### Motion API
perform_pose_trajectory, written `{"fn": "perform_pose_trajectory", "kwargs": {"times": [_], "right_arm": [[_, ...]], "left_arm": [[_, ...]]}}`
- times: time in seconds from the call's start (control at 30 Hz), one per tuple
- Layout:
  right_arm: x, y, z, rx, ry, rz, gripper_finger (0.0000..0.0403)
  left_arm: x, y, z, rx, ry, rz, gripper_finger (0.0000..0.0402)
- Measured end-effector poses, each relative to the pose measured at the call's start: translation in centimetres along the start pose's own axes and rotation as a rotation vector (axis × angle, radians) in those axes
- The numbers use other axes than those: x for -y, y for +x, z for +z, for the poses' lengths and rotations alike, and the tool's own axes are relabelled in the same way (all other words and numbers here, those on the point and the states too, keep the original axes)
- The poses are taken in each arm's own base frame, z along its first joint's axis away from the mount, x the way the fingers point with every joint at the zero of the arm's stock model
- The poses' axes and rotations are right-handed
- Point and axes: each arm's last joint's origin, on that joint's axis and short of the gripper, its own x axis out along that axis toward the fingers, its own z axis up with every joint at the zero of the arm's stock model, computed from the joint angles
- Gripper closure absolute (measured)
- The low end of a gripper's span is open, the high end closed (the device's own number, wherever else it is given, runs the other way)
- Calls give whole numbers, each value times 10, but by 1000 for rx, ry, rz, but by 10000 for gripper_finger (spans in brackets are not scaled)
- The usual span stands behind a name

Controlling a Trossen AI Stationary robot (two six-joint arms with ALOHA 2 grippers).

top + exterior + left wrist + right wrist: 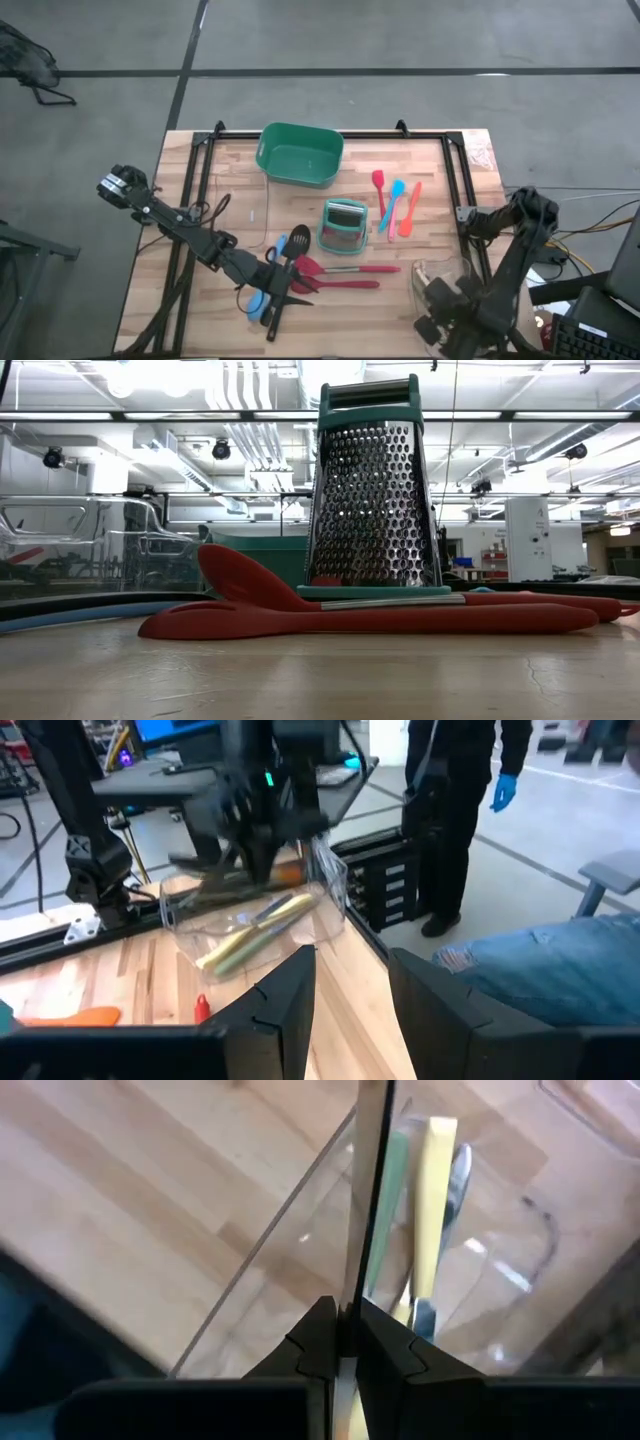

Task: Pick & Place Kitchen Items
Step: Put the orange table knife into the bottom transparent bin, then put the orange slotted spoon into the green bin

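My right gripper is at the near right, over a clear tray, and is shut on a slim flat utensil that I see edge-on. Pale yellow- and green-handled tools lie in that tray. My left gripper is part open and well up over the handles of the black slotted spoon and the blue spoon. It touches nothing that I can see. Two red spoons lie on the table beside it. Red, blue and orange spatulas lie flat farther back. My right gripper pinches the slim utensil's near end between its two fingers. The fingers slant down from above, and the utensil runs on ahead along them over the tray's clear wall. Its far end is out of the frame, and I cannot tell whether it touches the tray.
A teal box grater stands at mid-table, and a green tub stands behind it. A second clear tray sits to the left of the grater. A person in dark clothes and a blue glove stands beyond the table's right edge.
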Motion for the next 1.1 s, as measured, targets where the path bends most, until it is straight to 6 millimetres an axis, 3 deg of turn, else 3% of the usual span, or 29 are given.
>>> {"fn": "perform_pose_trajectory", "kwargs": {"times": [0.3, 0.5, 0.73, 0.97, 1.1], "right_arm": [[-13, 40, -19, -34, -70, -162, 376], [-15, 44, -21, -30, -85, -170, 371], [-14, 41, -19, -28, -84, -164, 348], [-8, 22, -11, -36, -75, -102, 289], [-4, 4, 2, 172, -103, 48, 258]], "left_arm": [[-2, 0, 5, 53, -12, 7, 266], [-3, 0, 8, 83, -20, 10, 266], [-3, 0, 8, 82, -14, 11, 266], [-6, 1, 8, 82, -8, 20, 266], [-11, 2, 7, 79, -50, 35, 266]]}}
